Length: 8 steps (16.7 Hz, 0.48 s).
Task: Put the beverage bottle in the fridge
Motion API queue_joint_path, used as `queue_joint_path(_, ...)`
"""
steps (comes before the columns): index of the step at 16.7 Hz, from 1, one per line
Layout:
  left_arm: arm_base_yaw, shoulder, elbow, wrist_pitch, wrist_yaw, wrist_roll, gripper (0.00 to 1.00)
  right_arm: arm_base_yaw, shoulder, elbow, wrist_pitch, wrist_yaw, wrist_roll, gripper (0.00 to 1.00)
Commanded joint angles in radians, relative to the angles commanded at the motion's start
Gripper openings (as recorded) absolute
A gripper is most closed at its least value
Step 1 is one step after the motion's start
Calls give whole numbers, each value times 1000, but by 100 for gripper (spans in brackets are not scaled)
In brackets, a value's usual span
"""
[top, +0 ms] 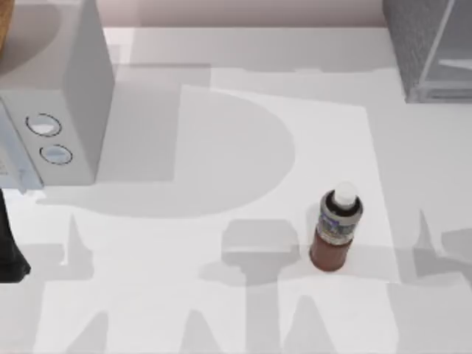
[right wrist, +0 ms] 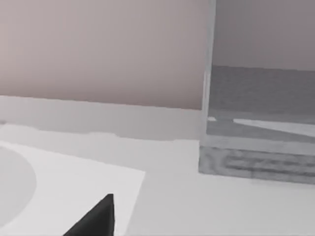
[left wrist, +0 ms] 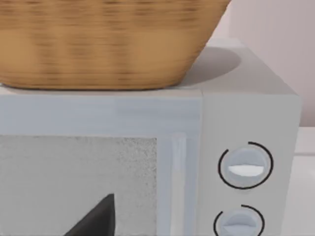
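Bottle count: one beverage bottle (top: 336,229) is standing upright on the table (top: 221,295), white cap on, with reddish-brown drink filling its lower body.
Bottle place: it is sitting well apart from the fridge (top: 431,44), nearer the camera and a little to the left of it, with bare tabletop between them.
Fridge count: one fridge is standing at the far right corner of the table; the right wrist view is showing its pale glassy panel (right wrist: 261,98) and nothing can be made out inside.
Other boxes: one light grey box with two round dials (top: 55,110) is sitting far to the left of the bottle.
Basket count: one woven basket (left wrist: 98,42) is resting on top of that box; its contents cannot be seen.
Left arm: a dark part (top: 11,251) is showing at the left edge of the table, far left of the bottle.
Left gripper: its jaws cannot be judged.
Right gripper: one dark finger tip (right wrist: 96,216) is showing, facing the fridge; its jaws cannot be judged, and nothing is seen in them.
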Motion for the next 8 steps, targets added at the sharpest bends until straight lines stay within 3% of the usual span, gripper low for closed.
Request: queue_joint_path(8,0,0,0,0,0,0,100,83,348,4,304,-61,-18,100)
